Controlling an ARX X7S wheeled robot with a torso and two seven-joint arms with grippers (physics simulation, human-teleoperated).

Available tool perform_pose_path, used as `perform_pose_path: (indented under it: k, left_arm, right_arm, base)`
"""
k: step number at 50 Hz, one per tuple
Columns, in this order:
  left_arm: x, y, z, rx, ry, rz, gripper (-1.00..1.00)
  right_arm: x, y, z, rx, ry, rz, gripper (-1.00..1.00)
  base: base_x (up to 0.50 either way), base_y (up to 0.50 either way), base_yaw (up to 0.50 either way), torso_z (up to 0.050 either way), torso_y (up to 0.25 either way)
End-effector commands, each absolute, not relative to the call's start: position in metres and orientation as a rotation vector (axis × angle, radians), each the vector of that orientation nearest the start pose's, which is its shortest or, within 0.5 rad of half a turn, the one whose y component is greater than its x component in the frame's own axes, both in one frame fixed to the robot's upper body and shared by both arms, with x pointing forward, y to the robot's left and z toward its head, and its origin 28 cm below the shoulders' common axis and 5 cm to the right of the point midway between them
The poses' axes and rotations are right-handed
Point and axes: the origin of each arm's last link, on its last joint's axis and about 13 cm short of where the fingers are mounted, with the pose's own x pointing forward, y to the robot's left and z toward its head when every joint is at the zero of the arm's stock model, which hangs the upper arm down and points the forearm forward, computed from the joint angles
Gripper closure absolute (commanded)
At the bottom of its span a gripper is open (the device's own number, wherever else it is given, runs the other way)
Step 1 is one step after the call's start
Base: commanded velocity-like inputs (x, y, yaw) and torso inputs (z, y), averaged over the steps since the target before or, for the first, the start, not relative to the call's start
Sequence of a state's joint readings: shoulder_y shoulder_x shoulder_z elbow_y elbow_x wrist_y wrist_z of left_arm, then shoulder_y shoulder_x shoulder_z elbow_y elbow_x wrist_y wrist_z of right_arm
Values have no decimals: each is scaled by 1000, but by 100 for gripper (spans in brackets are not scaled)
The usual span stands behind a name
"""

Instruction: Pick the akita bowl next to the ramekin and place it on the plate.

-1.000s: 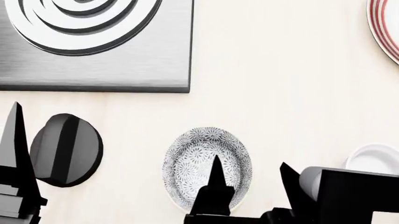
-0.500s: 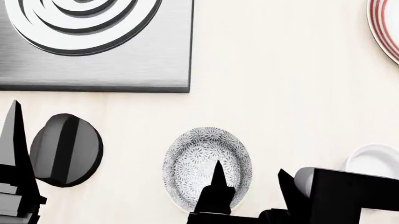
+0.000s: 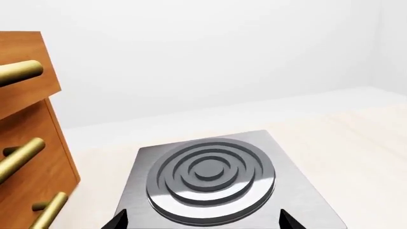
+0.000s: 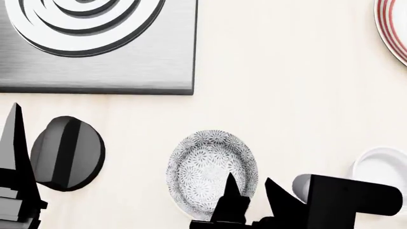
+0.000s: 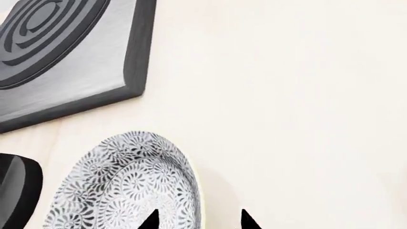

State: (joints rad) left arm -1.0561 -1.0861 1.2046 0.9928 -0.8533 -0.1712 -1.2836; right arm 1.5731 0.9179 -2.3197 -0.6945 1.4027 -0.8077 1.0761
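Pale surface is being shared by burner plate, red-ringed plate at far right edge, akita bowl near front, ramekin beside it. Right gripper fingers are being closed narrower than a second ago, straddling the bowl's right rim, nothing gripped. Left gripper is being held spread over the burner, empty.
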Motion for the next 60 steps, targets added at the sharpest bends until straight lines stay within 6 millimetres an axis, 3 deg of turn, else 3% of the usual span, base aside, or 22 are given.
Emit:
perform_pose_path:
  k: [1,24,49,60]
  left_arm:
    - [155,208,224,139,-483,-52,-100]
    - [155,208,223,139,-479,-51,-100]
    - [156,209,224,141,-482,-47,-100]
    - [156,209,224,143,-482,-47,-100]
  right_arm:
    - [178,-93,190,319,215,193,100]
    - [175,-90,194,305,226,163,100]
    - [175,-91,247,385,220,196,100]
    - [188,-95,272,436,225,189,100]
  base:
    - [0,0,0,0,0]
    - [0,0,0,0,0]
    - [0,0,0,0,0]
    - [0,0,0,0,0]
